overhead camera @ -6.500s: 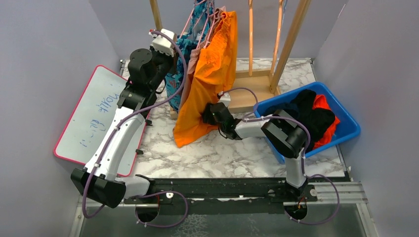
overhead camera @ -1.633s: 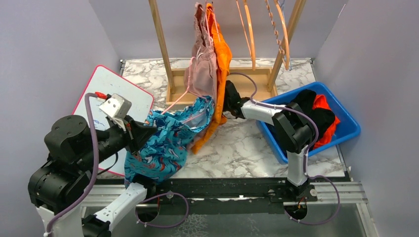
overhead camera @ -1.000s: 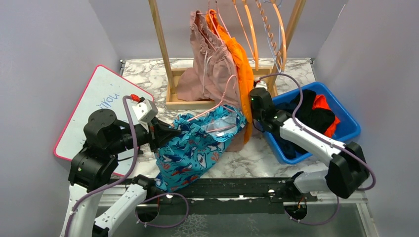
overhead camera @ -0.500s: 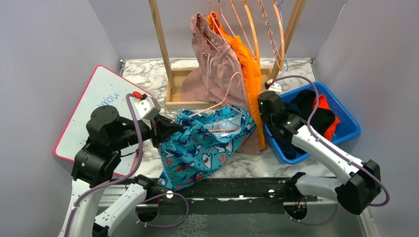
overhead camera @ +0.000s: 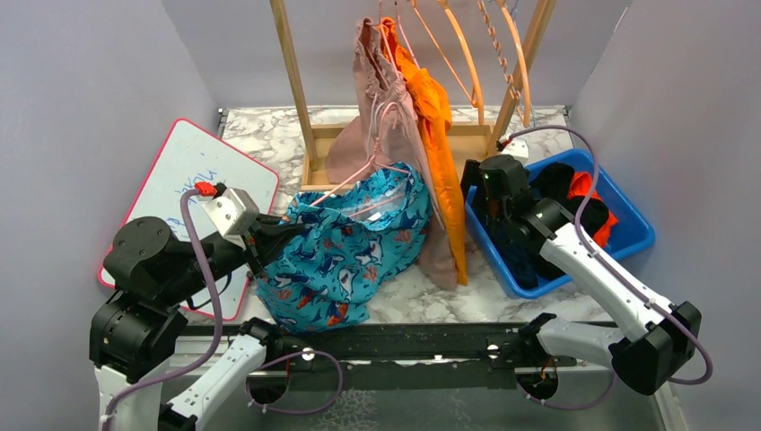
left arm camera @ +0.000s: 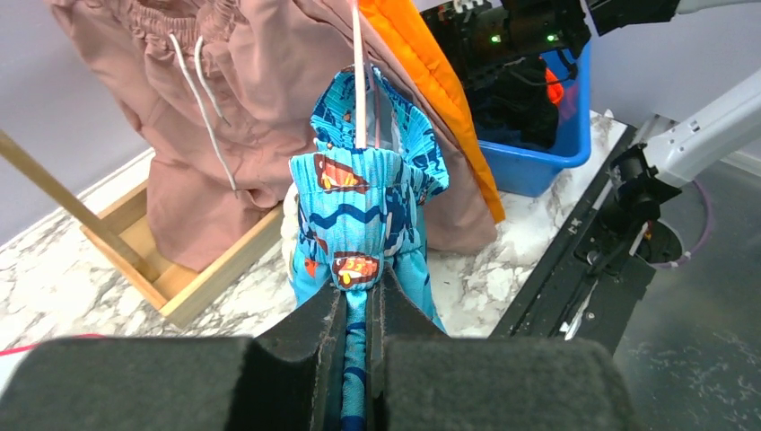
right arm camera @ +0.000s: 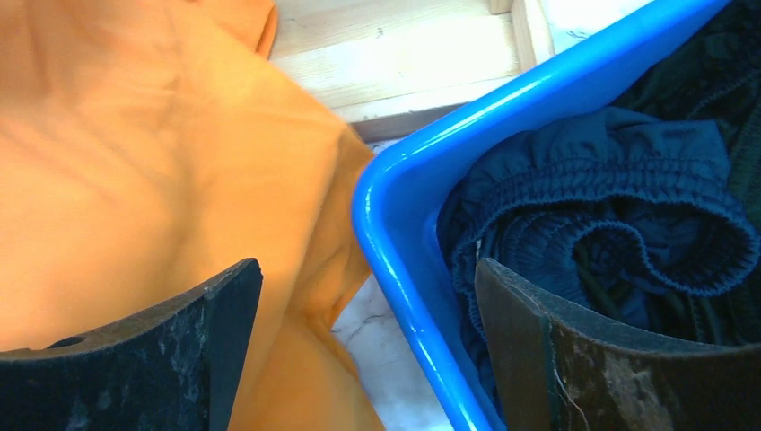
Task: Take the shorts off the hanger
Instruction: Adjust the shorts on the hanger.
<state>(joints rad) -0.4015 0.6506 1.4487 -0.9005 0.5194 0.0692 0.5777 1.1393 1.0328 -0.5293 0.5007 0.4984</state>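
So, left gripper (left arm camera: 357, 314) is clamped on the blue cartoon shorts (left arm camera: 368, 206) at the waistband, pink hanger (overhead camera: 359, 175) inside them. Right gripper (right arm camera: 368, 278) gapes wide over the blue bin (overhead camera: 628, 235) rim. Pink shorts (overhead camera: 381, 117) and orange shorts (overhead camera: 440, 117) hang on the rack (overhead camera: 289, 81) behind.

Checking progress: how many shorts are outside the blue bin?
3: dusty pink shorts and orange shorts hanging on the wooden rack, blue cartoon-print shorts pinched in the left pincer. More could be hidden behind them.
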